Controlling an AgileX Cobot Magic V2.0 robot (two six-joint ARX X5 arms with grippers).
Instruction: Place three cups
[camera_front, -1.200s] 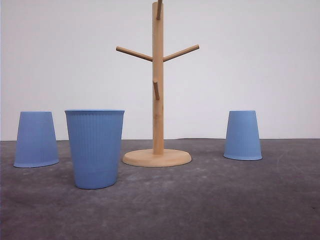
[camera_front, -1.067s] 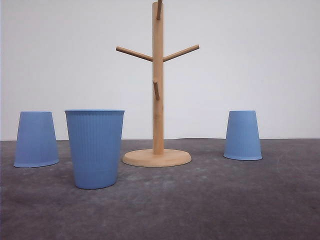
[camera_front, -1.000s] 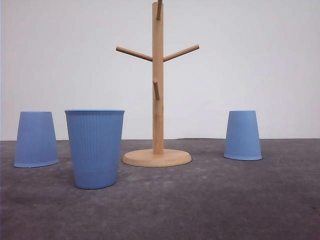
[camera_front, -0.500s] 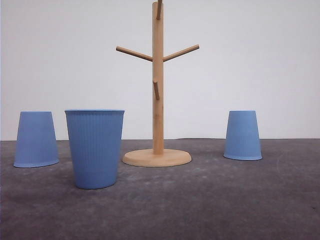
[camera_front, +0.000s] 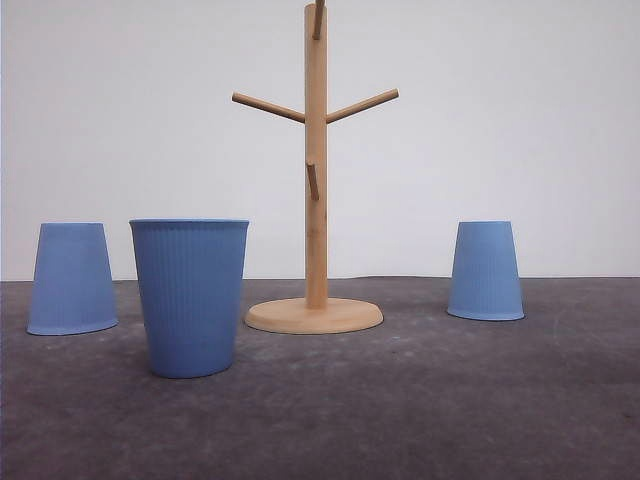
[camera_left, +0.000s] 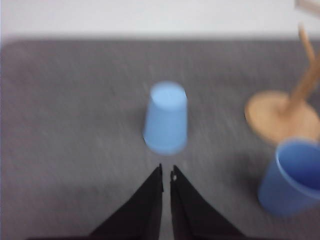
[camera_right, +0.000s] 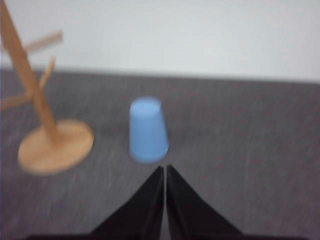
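Blur softens both wrist views. Peg stand (camera_front: 316, 160) is cut off at the top, centred on the dark grey desk (camera_front: 420, 400) before a white wall (camera_front: 520, 120). Upright cup (camera_front: 190, 297) stands just left of its base; inverted cups at far left (camera_front: 72, 277) and right (camera_front: 486, 270). Left end effector (camera_left: 166, 176) and right end effector (camera_right: 164, 172) are closed, empty.

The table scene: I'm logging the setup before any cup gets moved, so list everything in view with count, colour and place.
Upright cup: one, light blue, mouth up, nearest the camera, left of the stand.
Upside-down cups: two, light blue; one at far left, one right of the stand.
Peg stand: one, pale wood, centre, pegs bare.
Table: one, dark grey.
Wall: white, behind.
Left gripper: black, shut, empty.
Right gripper: black, shut, empty.
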